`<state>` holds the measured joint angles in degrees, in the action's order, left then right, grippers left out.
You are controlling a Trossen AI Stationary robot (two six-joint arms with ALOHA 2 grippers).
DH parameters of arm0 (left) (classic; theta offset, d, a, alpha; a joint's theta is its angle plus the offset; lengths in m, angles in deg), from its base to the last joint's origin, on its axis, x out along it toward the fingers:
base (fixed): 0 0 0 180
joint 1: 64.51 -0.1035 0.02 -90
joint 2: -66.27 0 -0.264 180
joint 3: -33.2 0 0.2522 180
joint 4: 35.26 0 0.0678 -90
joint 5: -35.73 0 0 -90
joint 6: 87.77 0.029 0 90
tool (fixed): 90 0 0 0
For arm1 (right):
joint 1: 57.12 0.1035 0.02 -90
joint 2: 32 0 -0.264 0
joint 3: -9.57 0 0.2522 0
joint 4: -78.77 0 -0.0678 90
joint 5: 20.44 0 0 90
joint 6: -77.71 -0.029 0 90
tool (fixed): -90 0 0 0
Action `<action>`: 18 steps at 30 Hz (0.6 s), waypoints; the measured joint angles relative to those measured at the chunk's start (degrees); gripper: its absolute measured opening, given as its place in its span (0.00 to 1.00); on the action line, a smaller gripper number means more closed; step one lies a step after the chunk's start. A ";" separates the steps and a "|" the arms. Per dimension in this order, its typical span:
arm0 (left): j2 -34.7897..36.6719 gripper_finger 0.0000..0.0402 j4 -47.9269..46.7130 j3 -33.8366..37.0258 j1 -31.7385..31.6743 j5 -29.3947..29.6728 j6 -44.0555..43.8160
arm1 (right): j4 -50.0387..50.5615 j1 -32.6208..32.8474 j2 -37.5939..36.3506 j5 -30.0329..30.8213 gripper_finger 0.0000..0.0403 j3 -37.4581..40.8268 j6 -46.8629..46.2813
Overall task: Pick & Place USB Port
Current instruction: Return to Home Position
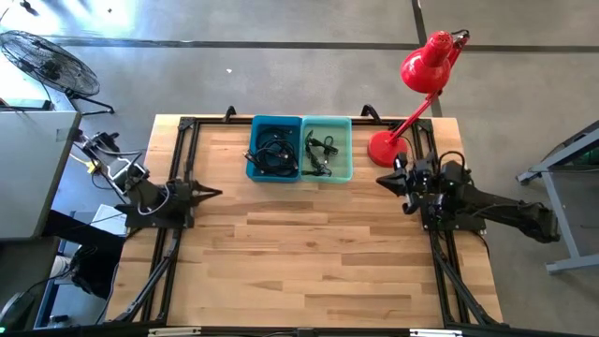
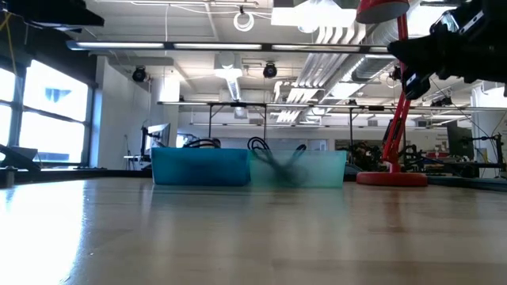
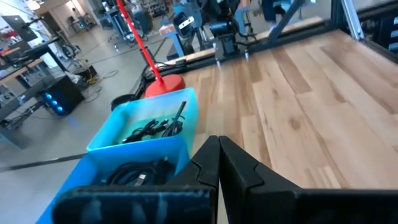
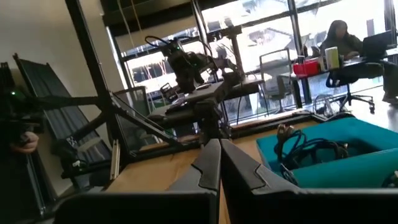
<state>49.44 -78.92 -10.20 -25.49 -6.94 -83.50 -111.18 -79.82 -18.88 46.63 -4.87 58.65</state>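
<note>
black cables (image 1: 274,153) — tangled, inside both blue bins (image 1: 276,177)

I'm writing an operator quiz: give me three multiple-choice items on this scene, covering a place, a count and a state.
1. Where is the red lamp? A) right of the light blue bin B) between the bins C) front left
2. Bins on the table? A) one B) two C) three
3. Left gripper and right gripper? A) both open B) one holds a cable C) both shut, empty
1 A: its base stands beside that bin. 2 B: dark blue bin plus light blue. 3 C: fingers together in both wrist views, nothing held.
</note>
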 joint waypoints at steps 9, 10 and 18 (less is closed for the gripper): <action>4.15 0.00 9.75 8.91 0.00 0.13 -0.02 | -0.62 0.00 -0.01 -0.64 0.00 0.11 2.45; 4.52 0.00 10.92 9.97 -0.02 0.15 -0.01 | -0.35 0.00 -0.01 -0.65 0.00 0.11 2.57; 6.25 0.00 21.14 18.42 0.00 0.05 0.02 | 3.64 0.00 -0.01 -0.18 0.00 0.11 2.61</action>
<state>55.69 -57.78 8.22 -25.49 -6.89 -83.49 -107.54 -79.82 -18.89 46.45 -4.77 61.25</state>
